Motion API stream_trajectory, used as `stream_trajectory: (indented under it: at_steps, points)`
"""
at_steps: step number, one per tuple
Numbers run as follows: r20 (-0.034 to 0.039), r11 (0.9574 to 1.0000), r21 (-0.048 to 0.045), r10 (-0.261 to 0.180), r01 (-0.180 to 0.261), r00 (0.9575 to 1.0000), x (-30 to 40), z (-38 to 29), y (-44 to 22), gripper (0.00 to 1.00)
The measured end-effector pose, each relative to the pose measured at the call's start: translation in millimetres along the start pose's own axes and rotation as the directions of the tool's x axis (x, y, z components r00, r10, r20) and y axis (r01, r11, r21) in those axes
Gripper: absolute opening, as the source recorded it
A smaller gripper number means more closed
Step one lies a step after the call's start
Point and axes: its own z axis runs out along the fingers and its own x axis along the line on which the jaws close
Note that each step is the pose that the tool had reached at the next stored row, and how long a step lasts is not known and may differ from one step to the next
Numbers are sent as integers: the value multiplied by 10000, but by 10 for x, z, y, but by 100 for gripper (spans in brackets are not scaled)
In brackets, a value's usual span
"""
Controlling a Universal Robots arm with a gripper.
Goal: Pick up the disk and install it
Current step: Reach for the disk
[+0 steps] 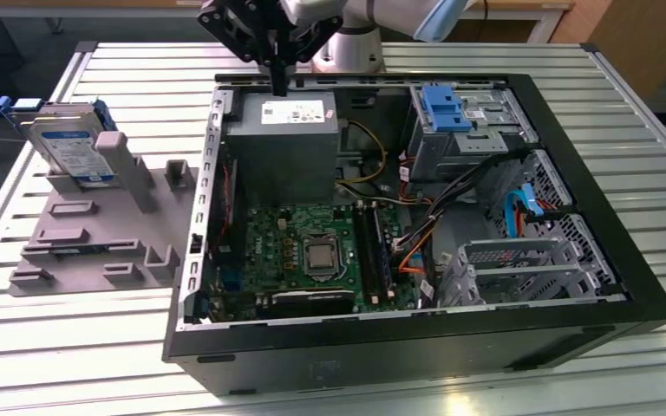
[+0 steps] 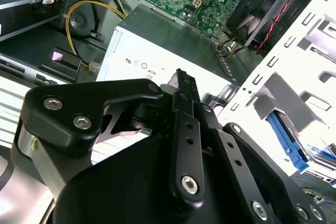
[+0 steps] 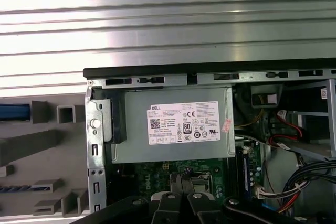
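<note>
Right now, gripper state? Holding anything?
Gripper: jaws shut, holding nothing, over the power-supply box; the disk stands in the grey fixture, apart from it.

A slatted metal tabletop carries two things. An open black computer case lies on its side across the middle of the tabletop. A flat grey holder plate with upright posts lies just beside the case, on the exterior view's left.

In the exterior view I find my closed gripper above the grey metal power-supply box, upper centre; bundled black cables and a blue plastic bracket crowd its right.
</note>
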Motion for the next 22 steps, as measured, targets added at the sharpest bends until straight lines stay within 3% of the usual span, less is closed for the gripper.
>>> stream_trajectory:
  at_steps: [22]
  points:
    - [0,10000,-1,-1,1,10000,77,0,-6,11]
